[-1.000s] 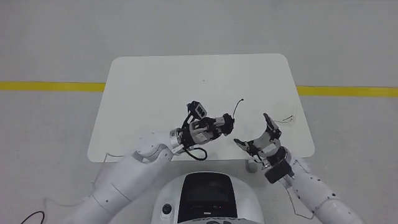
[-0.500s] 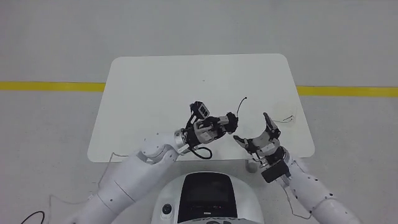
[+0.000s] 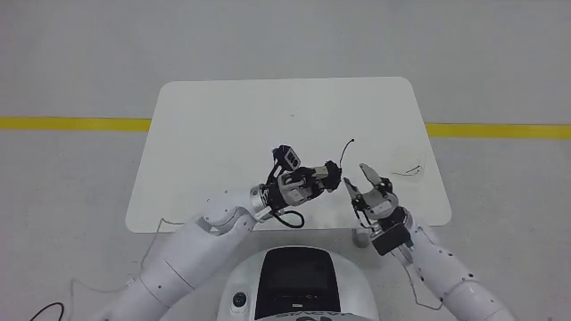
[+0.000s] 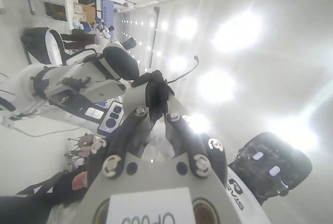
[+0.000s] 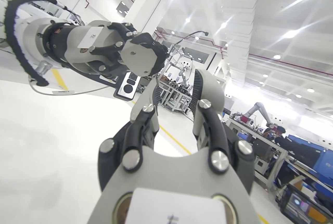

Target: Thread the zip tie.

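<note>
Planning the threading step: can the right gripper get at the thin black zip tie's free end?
Probably yes: the open right gripper sits beside the left gripper, and nothing blocks the thin black zip tie.

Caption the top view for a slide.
Left gripper holds a black zip tie over the white table; open right gripper beside it.

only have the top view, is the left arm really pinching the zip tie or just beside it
Observer: Pinching it. The left gripper has its jaws shut on the black zip tie.
Operator: anything in the right jaws
Observer: Nothing. The right gripper is open, with a bare gap between its jaws.
Operator: which end is free
Observer: The end with the small blocky head. It sits out beyond the right jaws, not between them.
</note>
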